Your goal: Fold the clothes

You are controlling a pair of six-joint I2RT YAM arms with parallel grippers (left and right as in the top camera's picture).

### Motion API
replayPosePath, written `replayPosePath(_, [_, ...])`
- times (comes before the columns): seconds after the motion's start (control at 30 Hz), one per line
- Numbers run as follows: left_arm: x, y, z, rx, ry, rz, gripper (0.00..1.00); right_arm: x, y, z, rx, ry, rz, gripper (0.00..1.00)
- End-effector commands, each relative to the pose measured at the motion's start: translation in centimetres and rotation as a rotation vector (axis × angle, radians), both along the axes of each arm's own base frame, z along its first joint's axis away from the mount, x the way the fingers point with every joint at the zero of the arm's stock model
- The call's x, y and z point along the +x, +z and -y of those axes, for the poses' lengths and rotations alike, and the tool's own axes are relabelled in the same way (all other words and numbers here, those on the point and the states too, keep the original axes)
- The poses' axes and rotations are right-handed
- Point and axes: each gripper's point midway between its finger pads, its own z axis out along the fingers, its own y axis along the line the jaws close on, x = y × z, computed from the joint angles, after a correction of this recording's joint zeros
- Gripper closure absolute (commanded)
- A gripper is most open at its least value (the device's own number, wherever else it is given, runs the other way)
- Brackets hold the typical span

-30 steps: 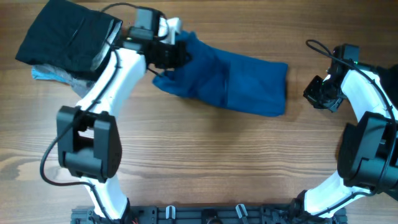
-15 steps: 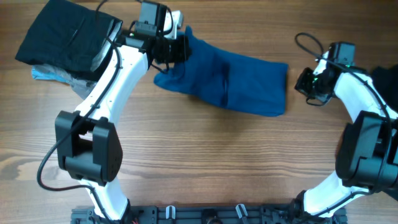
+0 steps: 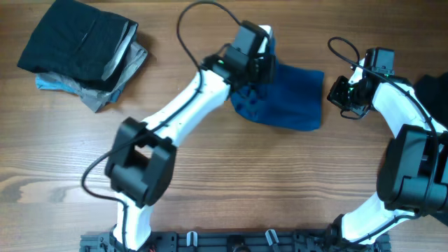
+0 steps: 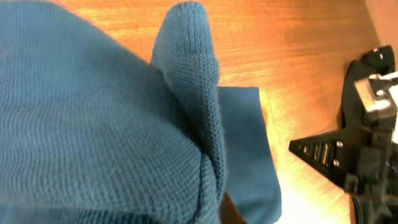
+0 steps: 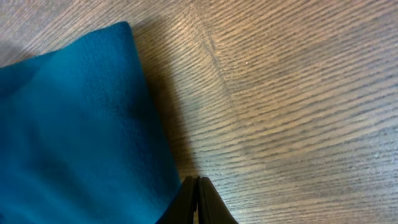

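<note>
A blue knit garment lies on the wooden table at the back right, its left end lifted and doubled over toward the right. My left gripper is over that lifted end and shut on it. In the left wrist view the blue cloth fills much of the frame and hides the fingers. My right gripper is just off the garment's right edge. In the right wrist view its fingers are pressed together with nothing between them, low over the wood beside the cloth's edge.
A stack of folded clothes, black on top with grey and light blue beneath, sits at the back left. A dark item shows at the right edge. The right arm shows in the left wrist view.
My left gripper has swept well to the right, carrying the garment's left end over onto its right half. The right gripper has shifted slightly left toward the cloth's edge.
</note>
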Motion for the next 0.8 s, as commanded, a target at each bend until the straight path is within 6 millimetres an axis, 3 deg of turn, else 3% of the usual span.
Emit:
replayPosePath(0.0, [-0.3, -0.7, 3.2, -0.022, 0.011, 0.021, 0.8, -0.4, -0.8, 0.0, 0.006, -0.021, -0.023, 0.96])
replayPosePath(0.1, [-1.3, -1.2, 5.3, -0.025, -0.033, 0.045, 0.62, -0.3, -0.8, 0.0, 0.006, -0.021, -0.023, 0.91])
replayPosePath(0.17, [-1.1, -0.4, 6.0, -0.012, -0.046, 0.114, 0.4, -0.3, -0.7, -0.3, 0.023, -0.016, -0.021, 0.84])
replayPosePath(0.3, [-0.2, 4.7, 6.1, -0.002, -0.094, 0.212, 0.34, -0.7, -0.6, -0.8, 0.053, 0.011, -0.029, 0.76])
replayPosePath(0.4, [-0.2, 9.1, 3.8, 0.086, -0.133, 0.262, 0.35, -1.0, -0.2, -1.5, 0.07, 0.077, -0.018, 0.73])
replayPosePath(0.47, [0.0, 10.4, 0.5, 0.189, -0.085, 0.26, 0.35, -0.5, 2.2, -4.3, 0.173, 0.28, 0.102, 0.59])
replayPosePath(0.57, [0.1, 9.9, -3.4, 0.268, -0.033, 0.196, 0.37, -1.6, 4.8, -6.9, 0.293, 0.394, 0.163, 0.43])
replayPosePath(0.67, [0.2, 8.2, -7.3, 0.331, 0.014, 0.095, 0.4, -2.5, 4.5, -8.0, 0.297, 0.459, 0.144, 0.25])
replayPosePath(0.77, [0.4, 7.6, -9.2, 0.345, 0.033, 0.05, 0.36, -1.7, 4.6, -9.4, 0.28, 0.511, 0.185, 0.21])
